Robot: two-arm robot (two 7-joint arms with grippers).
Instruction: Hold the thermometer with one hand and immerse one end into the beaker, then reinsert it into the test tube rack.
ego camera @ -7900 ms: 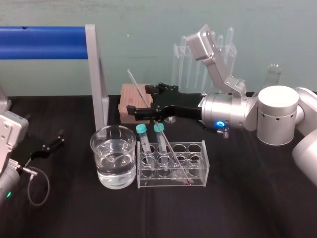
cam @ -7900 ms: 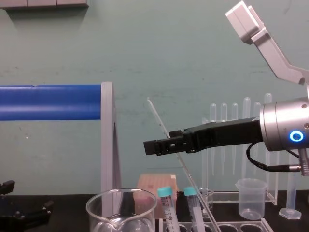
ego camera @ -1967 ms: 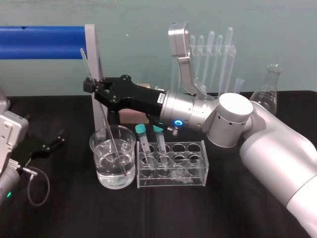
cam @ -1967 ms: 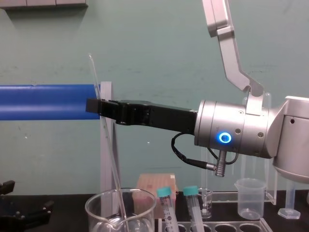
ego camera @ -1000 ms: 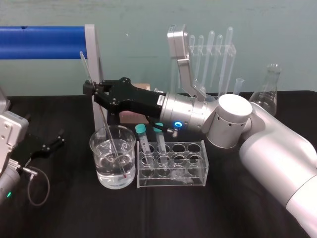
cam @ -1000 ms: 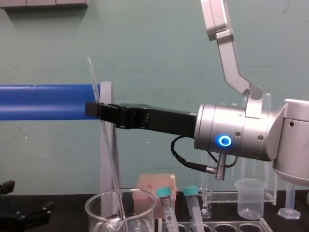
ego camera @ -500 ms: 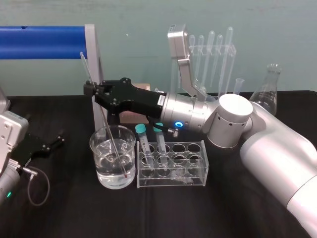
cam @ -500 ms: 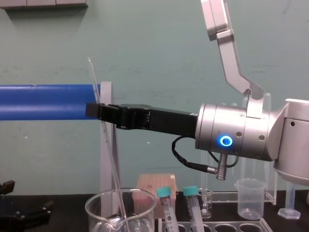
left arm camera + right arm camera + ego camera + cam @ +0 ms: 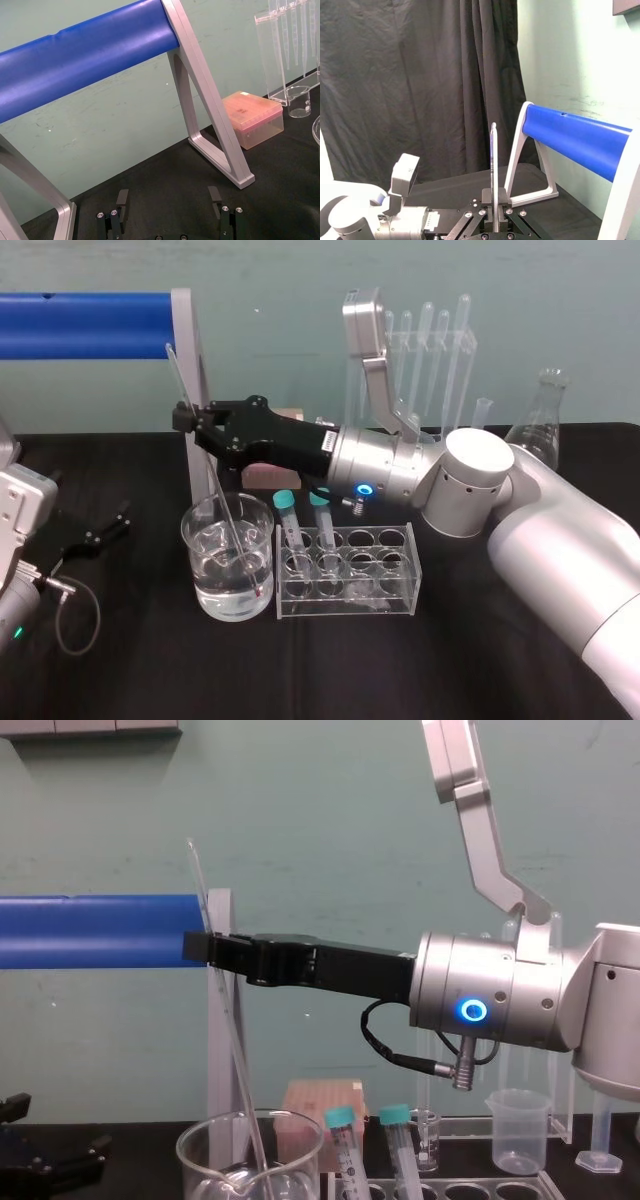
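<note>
From the head, we saw our right gripper clamped shut on the thermometer, its lower end slanting down from the fingers into the water-filled beaker, with the test tube rack just beside. From the chest, the rod rose above the fingers. At the left wrist, our left gripper sat spread wide, holding nothing. At the right wrist, the rod stood upright between closed fingers.

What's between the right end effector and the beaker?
Just the thermometer: pinched in the right end effector, it slants down into the beaker. Head and chest views show it.
</note>
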